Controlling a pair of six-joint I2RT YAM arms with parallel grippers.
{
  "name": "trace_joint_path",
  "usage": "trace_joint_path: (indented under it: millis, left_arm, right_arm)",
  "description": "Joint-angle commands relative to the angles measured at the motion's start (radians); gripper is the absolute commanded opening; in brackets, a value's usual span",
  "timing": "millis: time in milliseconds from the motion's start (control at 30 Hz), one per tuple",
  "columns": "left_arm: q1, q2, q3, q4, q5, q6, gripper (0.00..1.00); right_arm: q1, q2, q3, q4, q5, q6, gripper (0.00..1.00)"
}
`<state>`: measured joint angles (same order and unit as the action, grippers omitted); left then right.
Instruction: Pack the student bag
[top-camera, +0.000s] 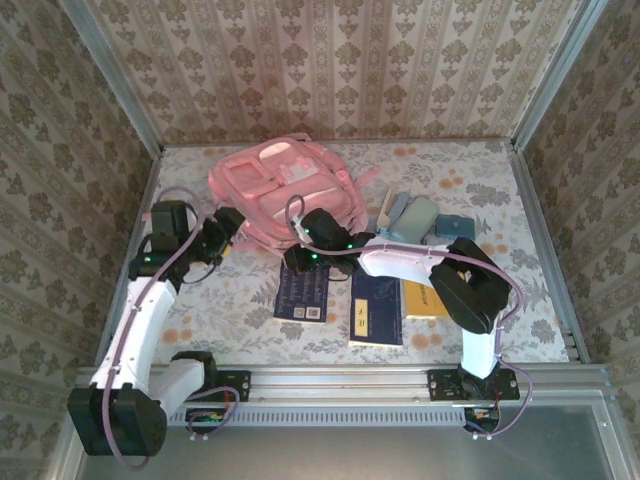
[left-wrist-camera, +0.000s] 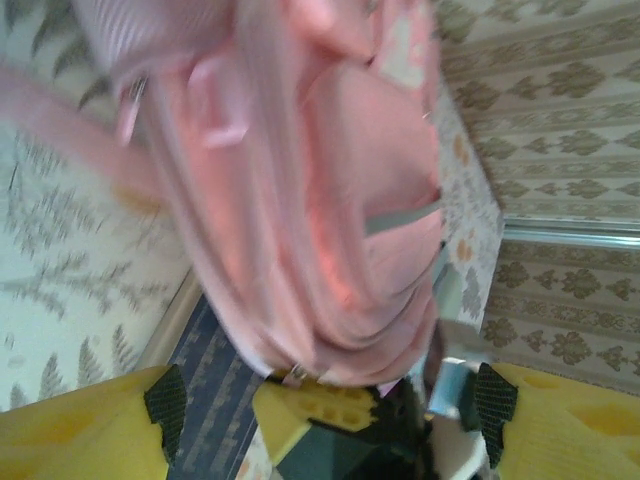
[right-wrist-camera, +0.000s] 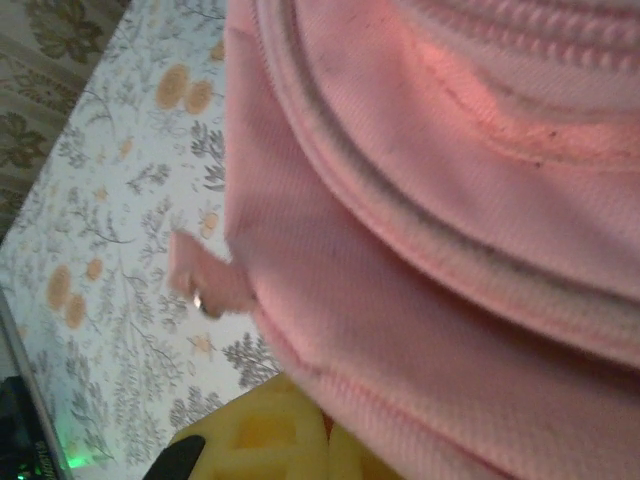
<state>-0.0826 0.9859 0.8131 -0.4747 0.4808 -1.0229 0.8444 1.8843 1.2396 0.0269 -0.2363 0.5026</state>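
The student bag (top-camera: 280, 185) is a big pink backpack lying at the back middle of the table. My right gripper (top-camera: 300, 252) sits at its near edge. In the right wrist view its yellow fingers (right-wrist-camera: 290, 440) are shut, with the pink fabric (right-wrist-camera: 420, 300) of the student bag running down between them. My left gripper (top-camera: 228, 228) is at the bag's near left corner, open and apart from the fabric. In the left wrist view its black pads (left-wrist-camera: 165, 405) stand wide, with the student bag (left-wrist-camera: 330, 200) and the right gripper's yellow finger (left-wrist-camera: 330, 408) between them.
A dark blue notebook (top-camera: 305, 292), a second blue book (top-camera: 377, 308) and a yellow book (top-camera: 425, 300) lie in front of the bag. Grey-blue pouches (top-camera: 410, 218) and a blue item (top-camera: 455, 228) lie to its right. Patterned walls enclose the table on three sides.
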Motion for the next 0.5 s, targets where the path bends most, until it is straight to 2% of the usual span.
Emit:
trace_joint_path:
  millis: [0,233,467]
  left_arm:
    - [0.006,0.011,-0.029,0.008,0.037,-0.074,0.80]
    - [-0.022,0.076,-0.017,-0.008,0.014,-0.074,0.79]
    - [-0.059,0.148,-0.053,0.125,0.015,-0.116,0.71]
  right_arm:
    - [0.012,0.017,0.048,0.058,-0.063,0.029,0.00]
    - [0.019,0.013,0.030,0.077,-0.092,0.030,0.00]
    - [0.028,0.018,0.032,0.081,-0.105,0.028,0.00]
